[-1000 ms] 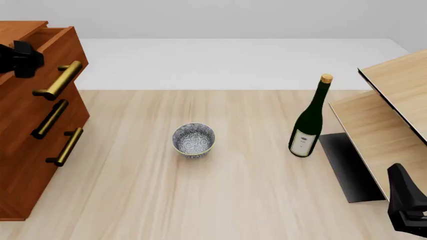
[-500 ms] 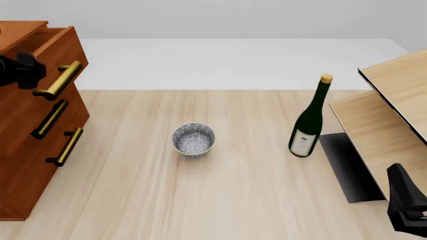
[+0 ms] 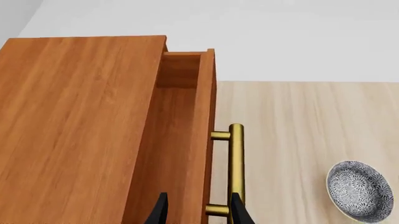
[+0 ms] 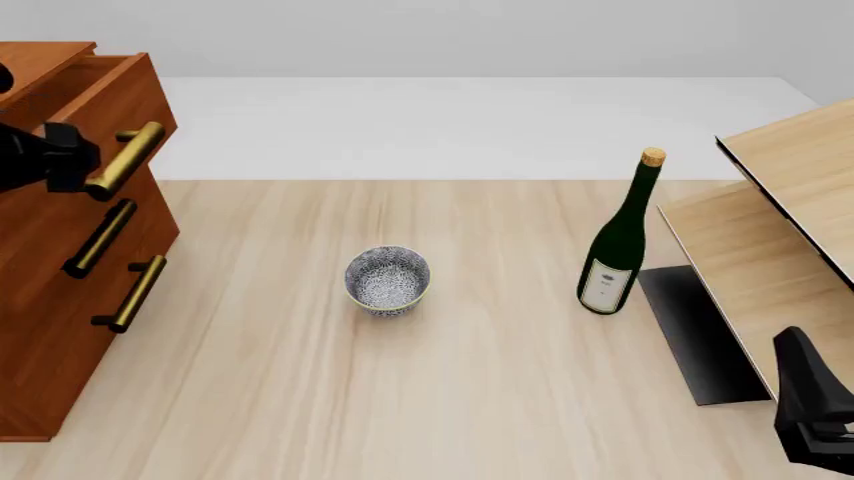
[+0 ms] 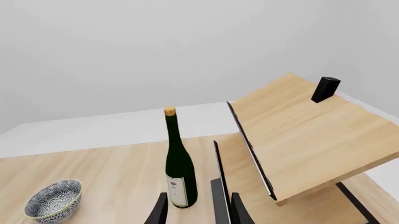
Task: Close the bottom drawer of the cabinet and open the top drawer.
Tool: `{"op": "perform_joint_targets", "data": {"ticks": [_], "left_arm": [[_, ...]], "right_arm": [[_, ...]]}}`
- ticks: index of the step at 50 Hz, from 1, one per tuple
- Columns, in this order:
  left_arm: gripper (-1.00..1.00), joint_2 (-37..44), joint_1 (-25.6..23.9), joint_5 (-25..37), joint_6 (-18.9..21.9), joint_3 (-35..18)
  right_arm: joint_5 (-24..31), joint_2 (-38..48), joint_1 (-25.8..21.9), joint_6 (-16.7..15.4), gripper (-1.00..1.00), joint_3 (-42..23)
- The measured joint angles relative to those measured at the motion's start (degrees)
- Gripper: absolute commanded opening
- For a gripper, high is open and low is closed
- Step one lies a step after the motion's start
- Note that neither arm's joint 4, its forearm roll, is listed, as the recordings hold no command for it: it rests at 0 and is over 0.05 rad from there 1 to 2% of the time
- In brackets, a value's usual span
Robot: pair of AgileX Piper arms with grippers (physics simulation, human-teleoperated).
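Cabinet [image 4: 60, 260] at the left edge of the tabletop [image 4: 441, 400], with the top drawer [image 4: 94, 110] pulled part-way out and the bottom drawer [image 4: 80, 330] apparently flush with the middle one. The left end effector [image 4: 70, 158] sits at the near end of the top drawer's brass bar handle [image 4: 127, 158]; in the left wrist view its fingertips [image 3: 160, 212] stand apart astride the drawer front beside that handle [image 3: 236, 168], gripping nothing that can be seen. To finish the opening cleanly, the fingers would best hook behind the bar near its middle and draw straight out along the drawer's travel, without sideways drag that could bind the slides. The right end effector [image 5: 194, 210] waits unclenched and empty near the pale wooden stand [image 4: 787, 230], well apart from the cabinet. Count: one cabinet with three drawers and three brass handles, one patterned bowl [image 4: 387, 281], one corked green wine bottle [image 4: 618, 240], one stand, two arms.
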State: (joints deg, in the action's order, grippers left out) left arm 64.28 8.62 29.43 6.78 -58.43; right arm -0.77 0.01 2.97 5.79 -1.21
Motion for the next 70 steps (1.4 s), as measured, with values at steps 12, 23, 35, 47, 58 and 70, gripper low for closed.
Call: {"op": "perform_joint_targets", "data": {"ticks": [12,23,35,47,58,70], "left_arm": [[1.0,-0.09,-1.35,-0.15,-0.59,0.12],[1.0,0.04,-3.47,-0.11,-1.31,0.0],[1.0,-0.01,-5.35,-0.19,-2.33,0.05],[1.0,0.41,-7.96,0.11,-5.5,-0.4],[1.0,0.94,-10.22,0.45,-8.45,-0.95],[1.0,1.2,-11.88,0.58,-10.61,-1.21]], "right_arm": [[0.02,0.0,0.08,0.12,1.0,-0.05],[-0.05,0.0,0.2,0.29,1.0,-0.01],[-0.07,0.0,0.31,0.39,1.0,0.0],[-0.08,0.0,0.41,0.45,1.0,0.0],[-0.08,0.0,0.47,0.5,1.0,0.0],[-0.09,0.0,0.51,0.5,1.0,0.01]]}}
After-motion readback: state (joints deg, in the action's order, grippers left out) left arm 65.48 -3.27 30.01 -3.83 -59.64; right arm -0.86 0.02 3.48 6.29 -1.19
